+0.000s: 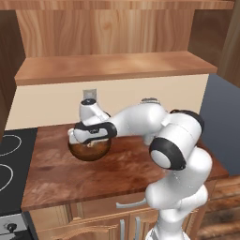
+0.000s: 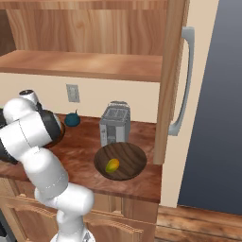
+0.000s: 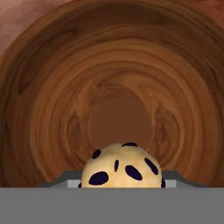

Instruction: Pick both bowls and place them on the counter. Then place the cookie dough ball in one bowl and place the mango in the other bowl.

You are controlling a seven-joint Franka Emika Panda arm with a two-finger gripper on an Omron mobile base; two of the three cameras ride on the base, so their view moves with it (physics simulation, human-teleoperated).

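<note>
Claw: the white arm's two-finger gripper (image 1: 92,140) sits right over the deep bowl's mouth. Its fingertips are hidden, but the tan dark-specked cookie dough ball (image 3: 122,166) sits right up at the hand camera with the bowl's inside behind it, so it looks clamped on the ball.
Deep bowl: rounder reddish-brown wooden bowl (image 1: 90,151), upright on the counter, mouth up, glossy with ringed grain inside.
Shallow bowl: wider dark brown wooden bowl (image 2: 121,161), flat on the counter near its front right corner.
Mango: small yellow-green oval fruit with an orange blush (image 2: 112,165), lying inside the shallow bowl left of centre, long axis running diagonally.
Counter: broad reddish-brown mottled worktop (image 1: 61,173), black stovetop (image 1: 11,164) at its left end.
Further back: silver toaster (image 2: 115,125) just behind the shallow bowl, dark teal round thing (image 2: 72,120) by the cream wall, pale wooden shelf (image 1: 112,66) above.
</note>
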